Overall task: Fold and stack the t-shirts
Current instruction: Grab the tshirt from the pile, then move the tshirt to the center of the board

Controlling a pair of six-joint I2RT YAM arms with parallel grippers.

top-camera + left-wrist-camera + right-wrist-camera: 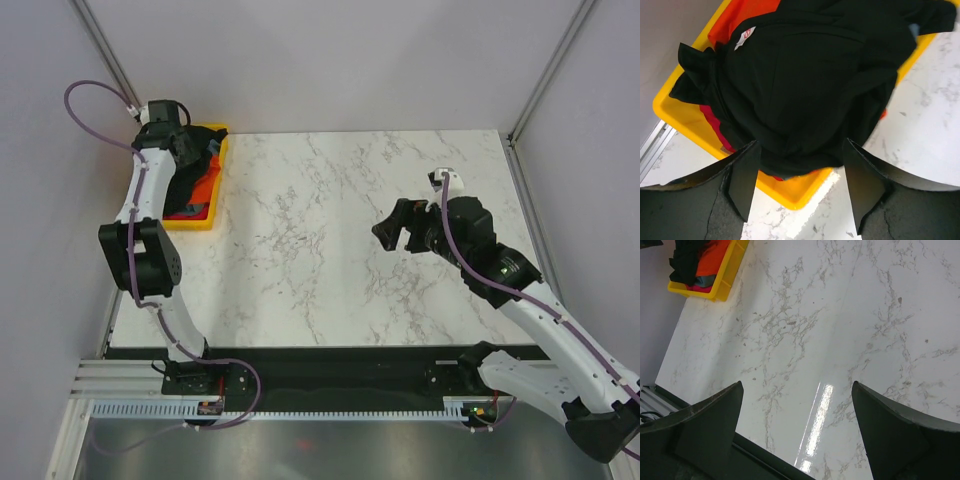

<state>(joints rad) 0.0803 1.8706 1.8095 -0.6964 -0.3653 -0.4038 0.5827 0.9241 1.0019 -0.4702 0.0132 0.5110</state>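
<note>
Tray: a yellow rectangular plastic tray (pixel 190 222) sits in the far-left corner of the white, grey-veined marble-pattern desk (pixel 300 260). That is about 10 o'clock from the desk's middle in the top view, with one long side along the left edge.
Tray contents, top: a large plain black cloth t-shirt (pixel 810 85) lies bunched and heaped above the rim. It spills over the tray wall at 9 o'clock in the left wrist view, and a small white neck label (pixel 745 38) shows at its 11 o'clock.
Tray contents, beneath: a bright orange cloth t-shirt (pixel 740 15) shows at 11 o'clock, a strip of red cloth (pixel 715 125) at 8 o'clock and a sliver of grey-blue cloth (pixel 913 31) at 2 o'clock.
Left hand: the left hand (pixel 800 150) hangs over the tray. Its black fingers (pixel 745 182) are spread wide on either side of the black bundle's near bulge and clamp nothing. Whether the tips touch the cloth cannot be told.
Open room: a wide stretch of marble runs from the tray's right wall toward 3 o'clock.
Right hand: the right hand (pixel 392 232) hovers above the desk at about 3 o'clock from its middle, well apart from the tray. Its jaws are wide apart and hold nothing.
Surface: glossy, with a streak of glare in the right wrist view.
Room: pale grey walls (pixel 300 60) close three sides, with slanting metal posts (pixel 102 45) at the corners. A slotted rail (pixel 330 412) runs along the near edge.
</note>
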